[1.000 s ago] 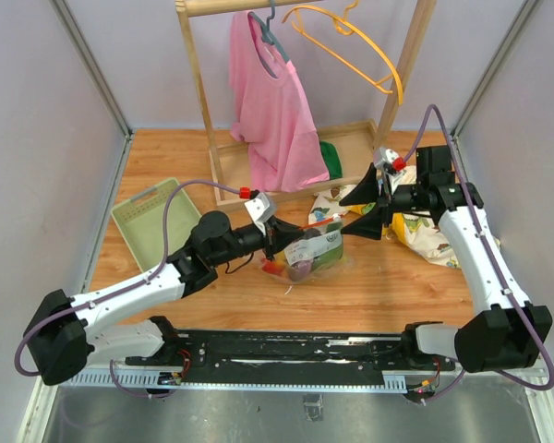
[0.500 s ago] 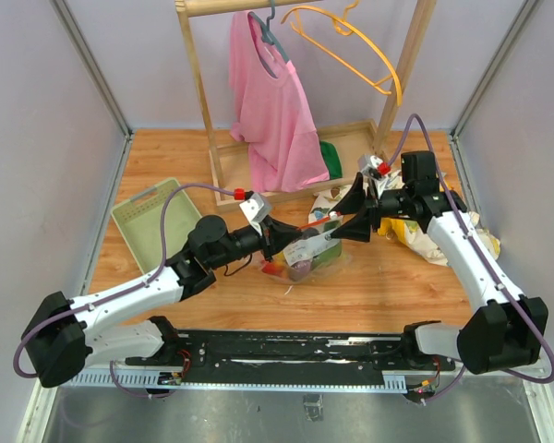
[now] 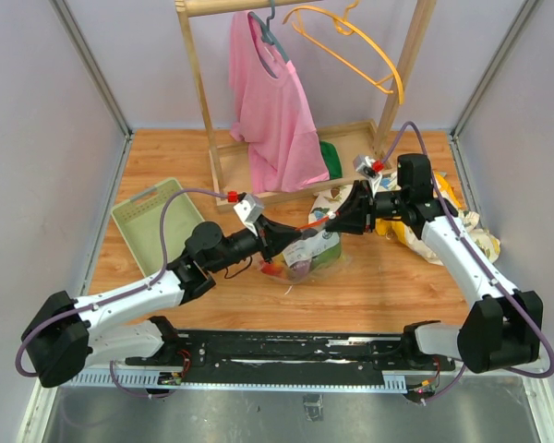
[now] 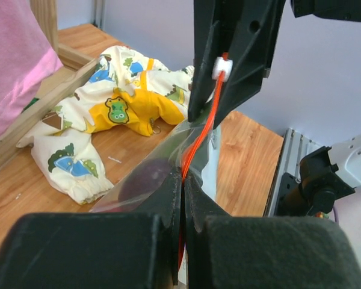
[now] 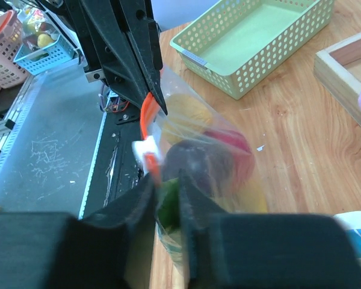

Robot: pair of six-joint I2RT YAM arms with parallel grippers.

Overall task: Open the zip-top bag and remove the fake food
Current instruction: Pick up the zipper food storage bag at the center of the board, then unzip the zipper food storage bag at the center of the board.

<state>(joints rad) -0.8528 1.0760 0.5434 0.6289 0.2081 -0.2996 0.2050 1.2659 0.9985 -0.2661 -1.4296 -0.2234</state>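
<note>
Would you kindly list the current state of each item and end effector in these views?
zip-top bag: held at both ends of its mouth, apparently zipped.
fake food: inside the bag.
left end effector: shut on the zipper strip.
right end effector: shut on the bag at its white slider.
pink shirt: hanging.
orange hanger: hanging, bare.
green tray: upright, nothing inside.
dinosaur-print cloth: crumpled.

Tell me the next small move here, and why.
Probably open the left gripper to let go of the zipper strip. The left gripper is shut on the orange strip of the bag, the right gripper looks pinched on the bag beside the white slider, and the food sits inside with the strip apparently sealed.
</note>
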